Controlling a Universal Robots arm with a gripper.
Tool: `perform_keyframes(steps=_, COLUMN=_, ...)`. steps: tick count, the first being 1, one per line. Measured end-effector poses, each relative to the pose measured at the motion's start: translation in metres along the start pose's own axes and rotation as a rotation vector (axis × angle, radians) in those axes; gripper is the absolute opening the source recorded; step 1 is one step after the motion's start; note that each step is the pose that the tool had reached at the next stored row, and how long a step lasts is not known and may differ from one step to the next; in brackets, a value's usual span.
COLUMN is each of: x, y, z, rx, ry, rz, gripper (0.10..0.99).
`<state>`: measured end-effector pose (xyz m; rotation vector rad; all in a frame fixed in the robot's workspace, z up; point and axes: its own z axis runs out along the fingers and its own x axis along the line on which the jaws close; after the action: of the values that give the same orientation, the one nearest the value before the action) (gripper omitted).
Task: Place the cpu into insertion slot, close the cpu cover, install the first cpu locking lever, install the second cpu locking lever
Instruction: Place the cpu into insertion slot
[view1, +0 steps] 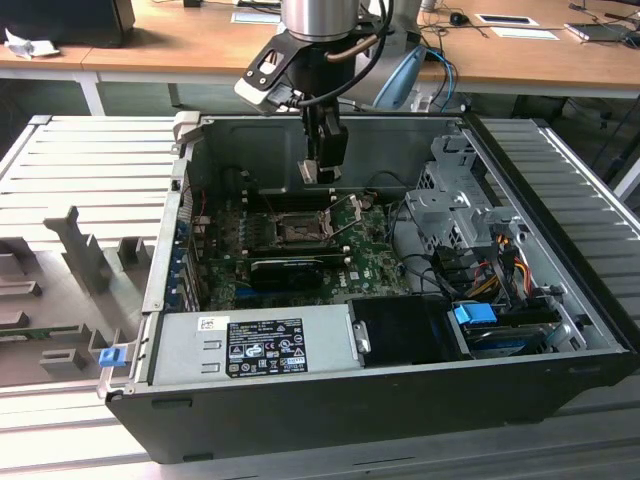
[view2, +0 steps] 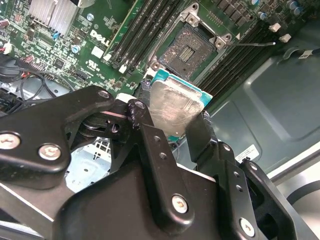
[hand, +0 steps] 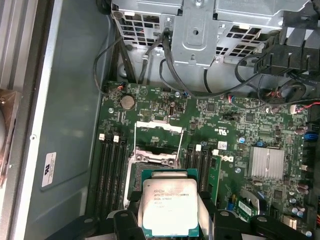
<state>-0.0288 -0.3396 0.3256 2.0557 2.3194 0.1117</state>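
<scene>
The cpu (hand: 169, 202) is off the board, clamped by two opposite edges in the pincer (view1: 322, 170), with its pale face turned toward both wrist cameras. Its other two green edges are free. It hangs above the insertion slot (view2: 191, 47) and is not touching it. The slot's contact field lies uncovered inside its metal rim. The cpu cover (hand: 155, 158) stands raised at one rim of the slot. Black memory slots (hand: 110, 165) flank the socket closely on two sides. The space from the socket up to the pincer is open. The walls of the case (view1: 330, 410) stand well apart from the socket. The case lies open on a ribbed grey bench (view1: 80, 160).
</scene>
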Motion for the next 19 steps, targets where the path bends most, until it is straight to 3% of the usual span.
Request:
perform_keyframes(steps=11, x=0.0000, y=-0.0014, z=0.0072, rx=0.000, ry=0.0001, rz=0.001, gripper=0.529)
perform_keyframes(steps=19, x=0.0000, y=-0.0018, z=0.0092, rx=-0.001, ry=-0.0048, rz=0.059, gripper=0.529)
